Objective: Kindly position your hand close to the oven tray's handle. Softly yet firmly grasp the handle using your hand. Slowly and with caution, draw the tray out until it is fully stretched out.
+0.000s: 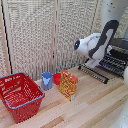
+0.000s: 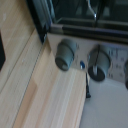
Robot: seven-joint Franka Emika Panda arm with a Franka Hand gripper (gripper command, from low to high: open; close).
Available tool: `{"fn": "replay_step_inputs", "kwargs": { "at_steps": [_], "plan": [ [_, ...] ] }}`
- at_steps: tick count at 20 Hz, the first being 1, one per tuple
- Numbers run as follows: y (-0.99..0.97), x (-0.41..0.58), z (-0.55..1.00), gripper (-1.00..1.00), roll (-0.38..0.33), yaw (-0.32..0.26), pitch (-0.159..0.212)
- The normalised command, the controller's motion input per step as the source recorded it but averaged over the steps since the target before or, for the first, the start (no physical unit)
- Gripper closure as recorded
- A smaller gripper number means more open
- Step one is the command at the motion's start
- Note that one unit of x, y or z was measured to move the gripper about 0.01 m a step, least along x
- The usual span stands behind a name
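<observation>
Counted in the exterior view are one red basket [image 1: 20,95], one blue cup [image 1: 47,80], one red bowl [image 1: 57,78] just right of the cup, one orange-and-yellow box [image 1: 68,85] standing upright, one oven [image 1: 118,55] and one tray [image 1: 94,73]. One white robot arm [image 1: 102,37] is seen, bent over the oven's front.

Everything is borne by a light wooden table [image 1: 95,107] made of planks. Behind it a pale woven screen [image 1: 35,35] of several panels is seen.

The oven is placed at the table's far corner, on the exterior view's right. The tray is seen drawn out from the oven's front, low over the table, its front bar lying nearest the box. Its long axis runs diagonally, from near the bowl toward the exterior view's lower right, and its thin bars run back toward the oven.

The hand [image 1: 93,63] is seen just above the tray, near its far end. Whether the fingers are spread or closed on a bar cannot be told; the wrist view is blurred, and only grey knobs [image 2: 65,53] and wood are shown.
</observation>
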Motion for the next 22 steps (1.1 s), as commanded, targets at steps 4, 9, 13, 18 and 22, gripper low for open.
{"fn": "replay_step_inputs", "kwargs": {
  "at_steps": [4, 9, 13, 18, 22],
  "plan": [
    [-0.85, 0.157, 0.0, -1.0, 0.0, 0.0, -0.017],
    [-0.57, 0.167, 0.0, -1.0, 0.0, 0.0, 0.0],
    [-0.3, 0.073, 0.0, 1.0, 0.0, 0.006, 0.001],
    [-0.1, 0.001, 0.03, 1.0, -0.007, 0.001, 0.0],
    [-0.27, -0.023, 0.16, 1.0, 0.0, -0.004, 0.0]
  ]
}}
